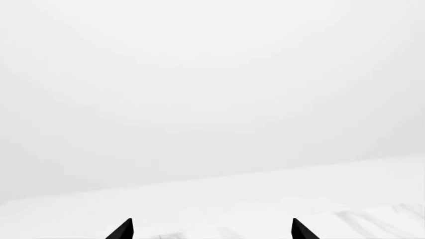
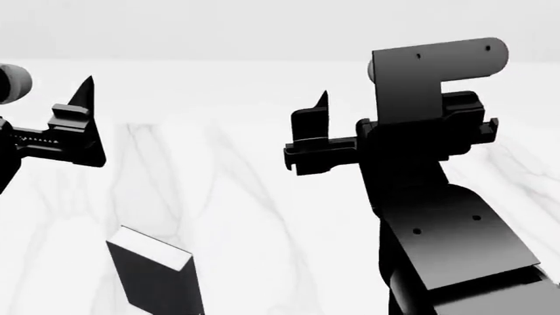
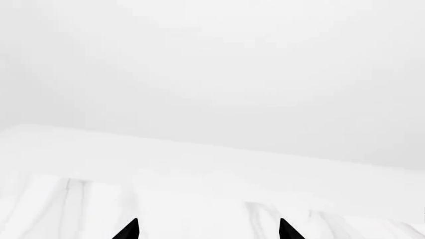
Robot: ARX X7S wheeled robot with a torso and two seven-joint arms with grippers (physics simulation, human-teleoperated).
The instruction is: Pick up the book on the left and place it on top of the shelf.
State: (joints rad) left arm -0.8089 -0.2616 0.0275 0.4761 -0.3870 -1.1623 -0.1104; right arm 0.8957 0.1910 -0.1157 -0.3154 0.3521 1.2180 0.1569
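Note:
The black book (image 2: 159, 283) with white page edges stands on the white marble table (image 2: 262, 216) at the lower left of the head view, partly cut off by the frame's bottom edge. My left gripper (image 1: 211, 231) is open and empty, raised above and to the left of the book; one of its fingertips (image 2: 85, 88) shows in the head view. My right gripper (image 3: 208, 231) is open and empty, raised over the table's middle, its fingertip (image 2: 321, 102) pointing up. Neither wrist view shows the book. The shelf is out of view.
The marble table's far edge (image 3: 199, 149) meets a plain pale wall. My right arm's black links (image 2: 446, 243) fill the lower right of the head view. No other objects show.

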